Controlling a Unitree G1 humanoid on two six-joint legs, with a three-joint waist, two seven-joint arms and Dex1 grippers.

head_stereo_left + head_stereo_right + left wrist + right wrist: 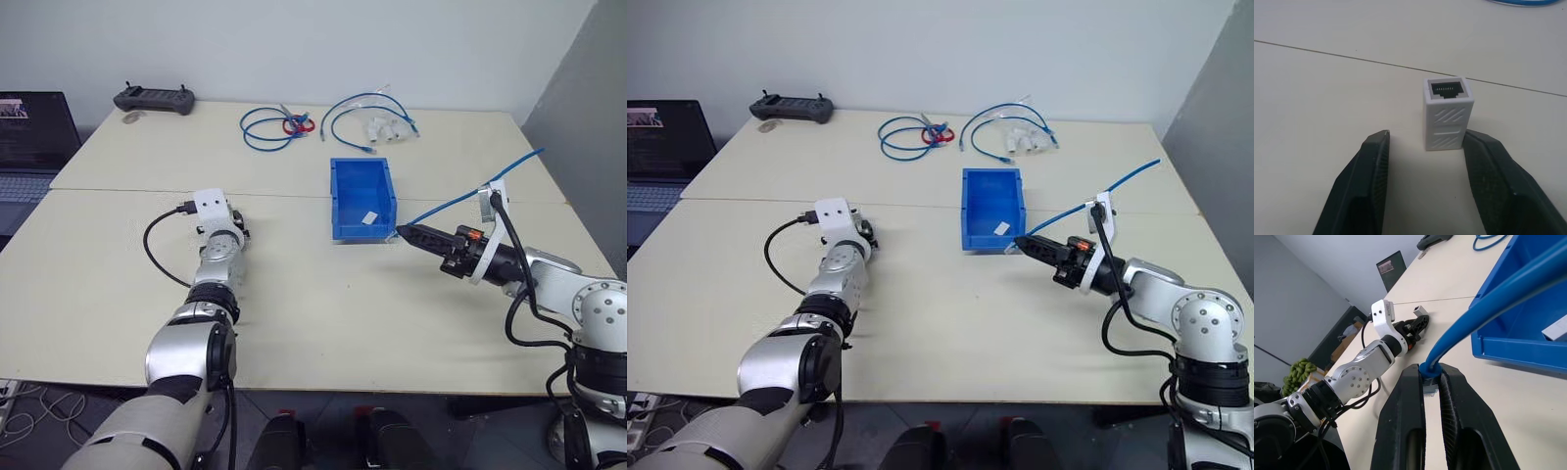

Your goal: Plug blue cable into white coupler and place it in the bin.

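The plugging is not yet done, and nothing of the task's own sits in the bin (338, 201); the right claw (1432, 382) is clenched on the blue cable (460, 201) just behind its clear plug, which shows between the fingers in the right wrist view, and it hovers just beside the bin's near right corner, the cable trailing up and away from the bin to the right; the left claw (1425, 147) is at the white coupler (1447, 113), well to the left of the bin, its two fingers standing either side of the block with a gap showing on one side, so I judge it not yet gripped; the coupler stands on end on the tabletop (323, 304), socket facing up toward the camera.

Still to do, by my reading: close on the coupler, lift it, bring plug and socket together, seat the plug, then drop the joined pair into the bin.

Counted: one bin, holding one flat white slip (370, 217); one short blue cable in the right claw; one white coupler at the left claw; beyond the bin, two coiled blue cables (266, 127), one with a red loop (299, 125) beside it; a few small white pieces (385, 127) by the farther coil, too small to count surely; one dark controller (154, 98) far left of the bin; one laptop (34, 132) at the edge.
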